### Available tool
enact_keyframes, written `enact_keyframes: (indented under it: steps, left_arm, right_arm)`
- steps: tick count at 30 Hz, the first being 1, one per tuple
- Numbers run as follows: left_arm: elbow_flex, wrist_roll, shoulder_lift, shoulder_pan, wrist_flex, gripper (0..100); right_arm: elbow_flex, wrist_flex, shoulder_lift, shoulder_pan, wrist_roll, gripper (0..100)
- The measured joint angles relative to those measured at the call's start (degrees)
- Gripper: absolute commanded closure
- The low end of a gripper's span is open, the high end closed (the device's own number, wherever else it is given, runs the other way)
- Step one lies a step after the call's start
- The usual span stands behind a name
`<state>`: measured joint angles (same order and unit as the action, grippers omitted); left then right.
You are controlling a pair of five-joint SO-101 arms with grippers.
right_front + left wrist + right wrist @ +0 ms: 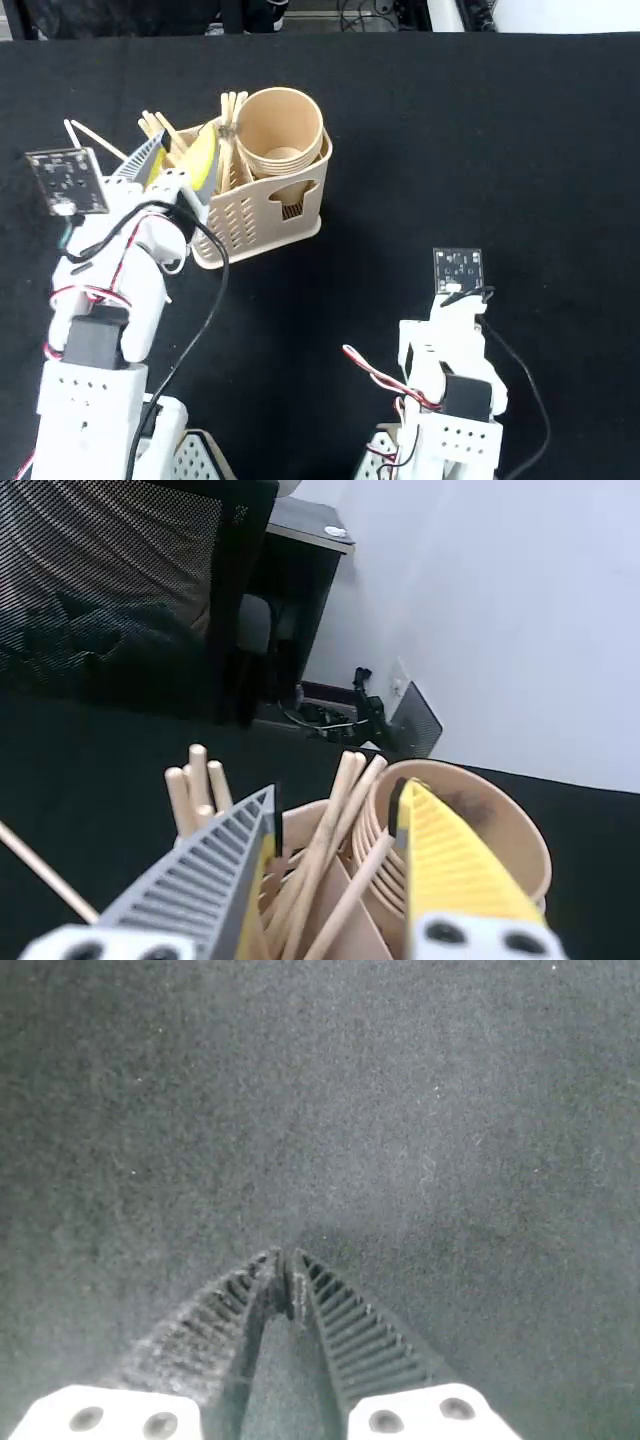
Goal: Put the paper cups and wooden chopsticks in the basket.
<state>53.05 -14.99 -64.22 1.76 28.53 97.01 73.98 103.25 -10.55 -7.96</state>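
Note:
A beige slotted basket (262,215) stands on the black table at the left. Stacked paper cups (282,132) sit in its right compartment, seen in the left wrist view as a tan cup rim (500,825). Several wooden chopsticks (232,108) stand upright in the basket (330,840). My left gripper (186,137) hovers over the basket's left end, open (335,792), its grey and yellow fingers either side of the chopstick tops and holding nothing. One chopstick (95,140) juts out beyond the grey finger (40,872). My right gripper (285,1262) is shut and empty, just above the cloth.
The right arm (452,340) sits folded at the front right, far from the basket. Black cloth (460,140) covers the table. Beyond the far edge are a chair (120,590), cables and a white wall.

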Motion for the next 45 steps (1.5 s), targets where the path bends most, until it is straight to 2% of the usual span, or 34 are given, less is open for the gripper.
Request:
enact_keyframes:
  steps: [4, 8, 12, 15, 30, 33, 37, 41, 45]
  left_arm:
    - [-6.9, -1.8, 0.0, -5.2, 7.8, 79]
    - [-15.3, -5.7, 1.7, -16.2, 17.4, 79]
    - [-21.3, -7.6, 11.2, -26.4, 23.0, 79]
    - [-25.2, -7.9, 22.0, -30.3, 23.6, 79]
    - [-58.4, -8.2, 87.4, -31.4, 24.4, 79]
    - [-66.4, -5.7, 99.1, -31.5, 25.2, 79]
    - [-79.9, -3.1, 110.4, -31.4, 31.9, 81]
    - [-95.8, -2.8, 119.4, -31.4, 42.2, 97]
    - [-111.6, -2.5, 127.4, -31.0, 50.8, 97]
  right_arm:
    - [0.0, 0.0, 0.0, 0.0, 0.0, 98.5]
    - [0.0, 0.0, 0.0, 0.0, 0.0, 98.5]
    - [0.0, 0.0, 0.0, 0.0, 0.0, 98.5]
    - [0.0, 0.0, 0.0, 0.0, 0.0, 98.5]
    - [0.0, 0.0, 0.0, 0.0, 0.0, 98.5]
    - [0.0, 0.0, 0.0, 0.0, 0.0, 98.5]
    - [0.0, 0.0, 0.0, 0.0, 0.0, 98.5]
    - [0.0, 0.0, 0.0, 0.0, 0.0, 98.5]
    - [0.0, 0.0, 0.0, 0.0, 0.0, 98.5]
